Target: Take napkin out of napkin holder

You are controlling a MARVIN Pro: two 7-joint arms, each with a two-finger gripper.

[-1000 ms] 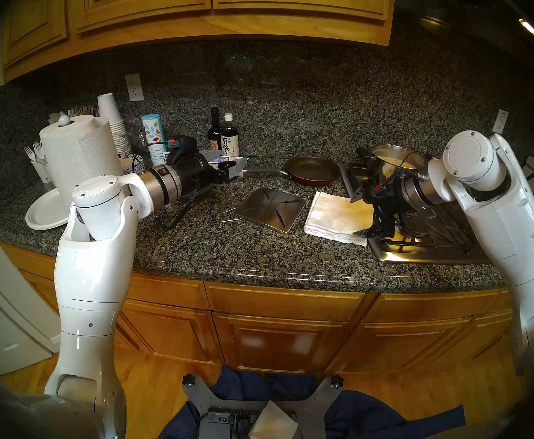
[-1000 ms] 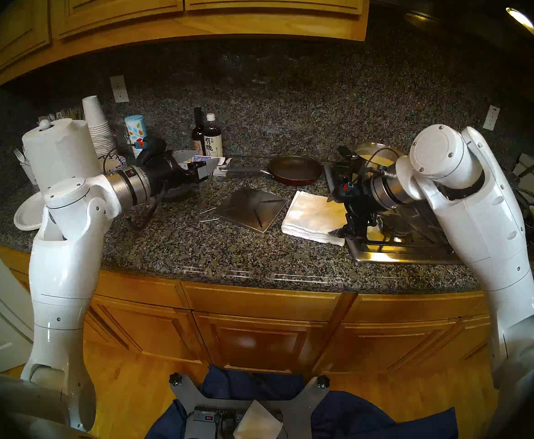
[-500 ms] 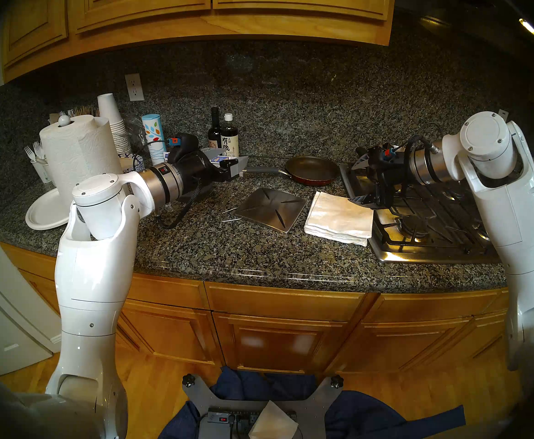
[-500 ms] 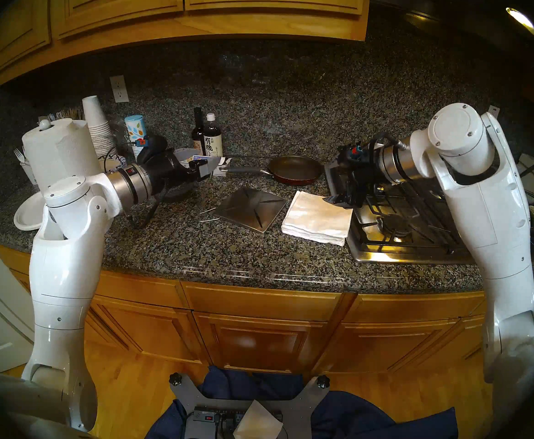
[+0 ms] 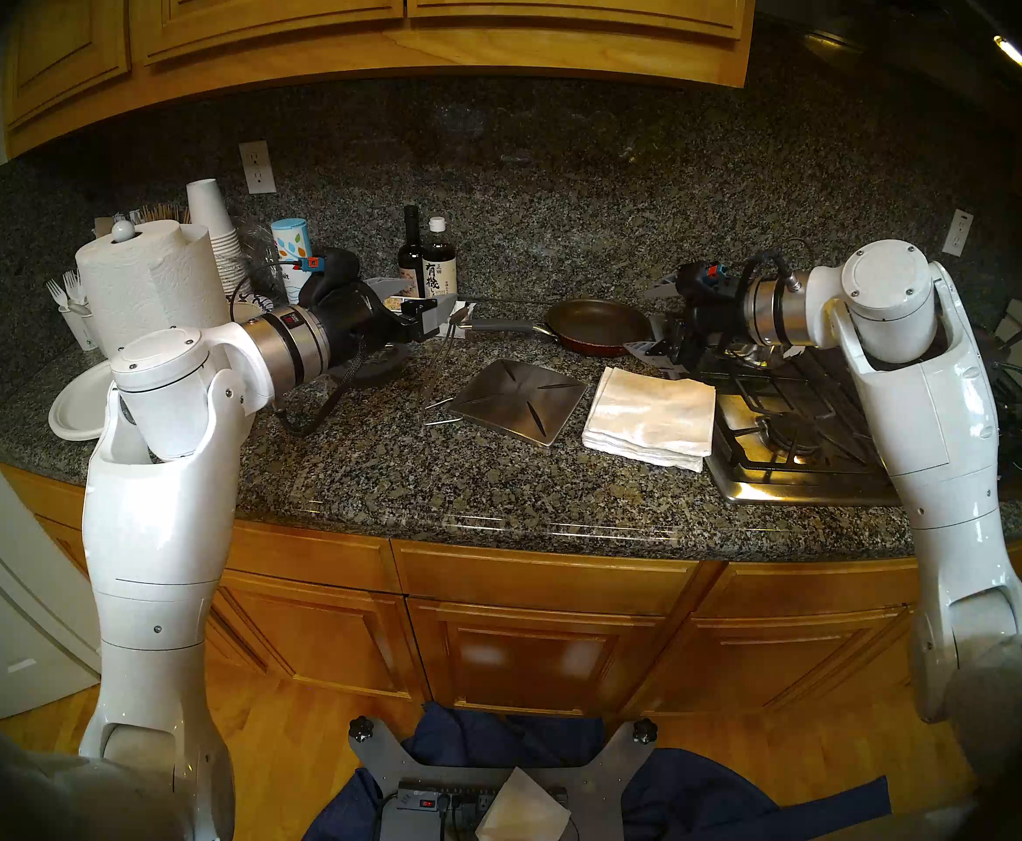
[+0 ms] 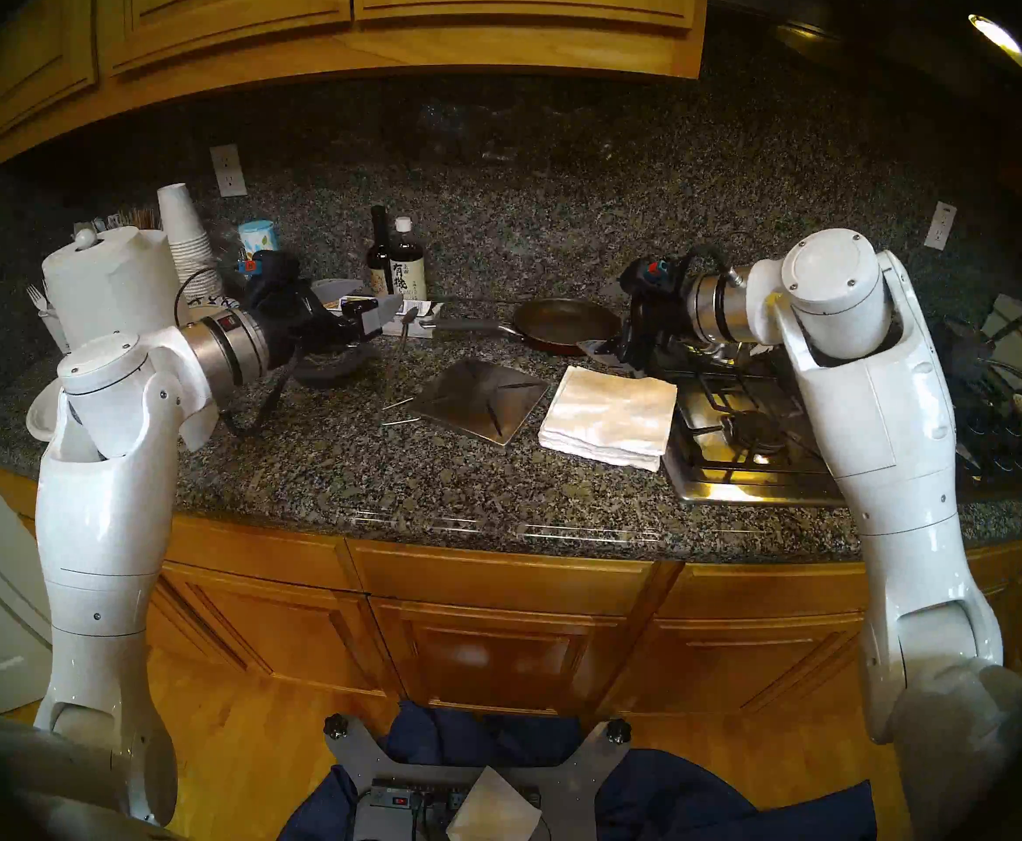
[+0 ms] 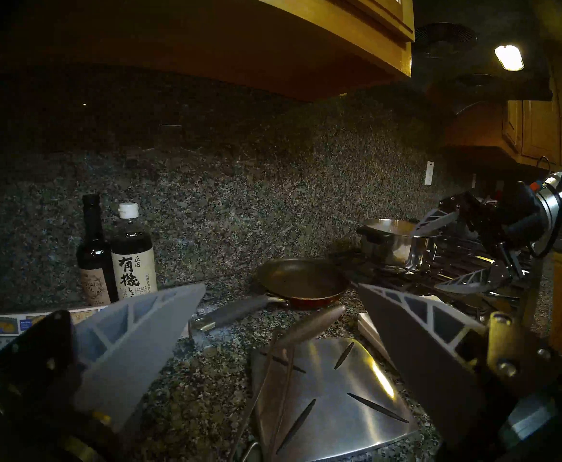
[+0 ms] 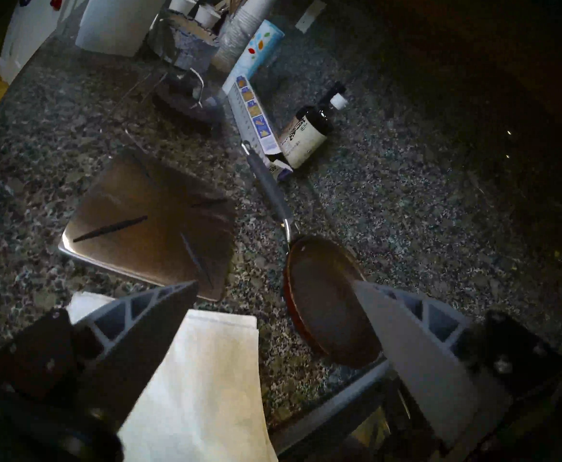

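Observation:
The napkin, a thick white folded stack, lies on the granite counter just right of the napkin holder, a bare square steel plate with slits. The holder's wire arm stands raised, and its leaf tip sits free between the spread fingers of my left gripper, which is open. My right gripper hangs open and holds nothing. It is above the stack's far edge, beside the pan.
A dark frying pan sits behind the holder, handle pointing left. The gas stove borders the napkin on the right, with a steel pot on it. Two bottles, a paper towel roll, stacked cups and a paper plate crowd the left.
My right gripper has lifted off the napkin stack and moved up and back toward the pan. My left gripper has stayed open and barely moved around the wire arm's tip, which stays raised.

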